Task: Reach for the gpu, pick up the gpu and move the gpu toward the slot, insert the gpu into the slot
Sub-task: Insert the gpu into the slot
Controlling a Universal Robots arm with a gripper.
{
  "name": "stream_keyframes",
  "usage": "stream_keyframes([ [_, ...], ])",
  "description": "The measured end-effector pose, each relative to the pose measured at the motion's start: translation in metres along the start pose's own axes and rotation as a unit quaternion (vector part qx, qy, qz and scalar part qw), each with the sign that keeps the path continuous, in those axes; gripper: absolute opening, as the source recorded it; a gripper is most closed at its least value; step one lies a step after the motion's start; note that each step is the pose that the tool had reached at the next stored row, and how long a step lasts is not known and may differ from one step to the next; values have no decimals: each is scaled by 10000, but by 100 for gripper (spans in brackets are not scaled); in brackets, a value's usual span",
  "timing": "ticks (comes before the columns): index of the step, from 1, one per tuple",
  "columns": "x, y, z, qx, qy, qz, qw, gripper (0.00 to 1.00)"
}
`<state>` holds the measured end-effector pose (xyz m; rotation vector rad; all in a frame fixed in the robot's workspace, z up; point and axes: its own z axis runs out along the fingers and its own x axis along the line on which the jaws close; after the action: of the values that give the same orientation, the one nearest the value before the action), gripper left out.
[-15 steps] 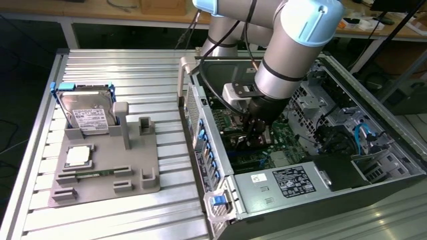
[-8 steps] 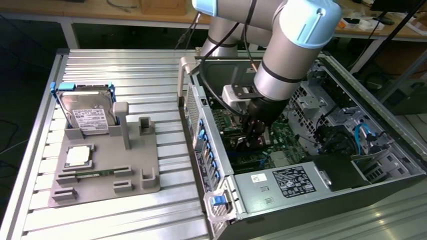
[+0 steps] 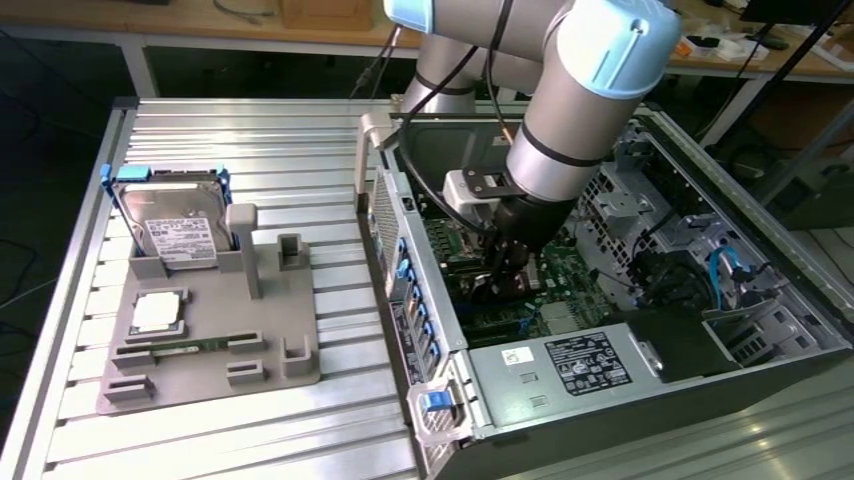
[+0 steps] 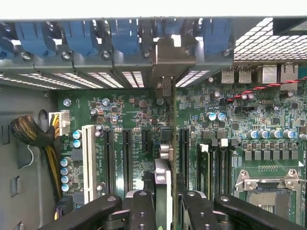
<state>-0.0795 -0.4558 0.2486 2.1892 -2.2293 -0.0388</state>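
Note:
My gripper (image 4: 165,207) is shut on the gpu (image 4: 163,184), a thin card seen edge-on between the two black fingers (image 4: 142,211). The card's silver end bracket (image 4: 171,57) lies against the case's rear wall, among the blue slot clips. The card stands over the green motherboard (image 4: 120,110), in line between two long black slots (image 4: 127,160). The slot directly beneath it is hidden by the card. In the exterior view the gripper (image 3: 505,285) reaches down inside the open computer case (image 3: 601,370), and its fingers cover most of the card.
A grey fixture (image 3: 214,330) on the slatted table at the exterior view's left holds a silver hard drive (image 3: 180,235), a processor chip (image 3: 158,310) and a memory stick (image 3: 187,348). Inside the case are cables (image 4: 33,134), the processor socket (image 4: 268,187) and a power supply (image 3: 574,365).

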Motion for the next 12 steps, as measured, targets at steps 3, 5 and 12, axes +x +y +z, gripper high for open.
stream_keyframes([
  [3,0,-4,132,-6,2,0,10000,27],
  [5,1,-4,135,-5,-1,0,10000,27],
  [12,-20,0,40,28,1,0,10000,39],
])
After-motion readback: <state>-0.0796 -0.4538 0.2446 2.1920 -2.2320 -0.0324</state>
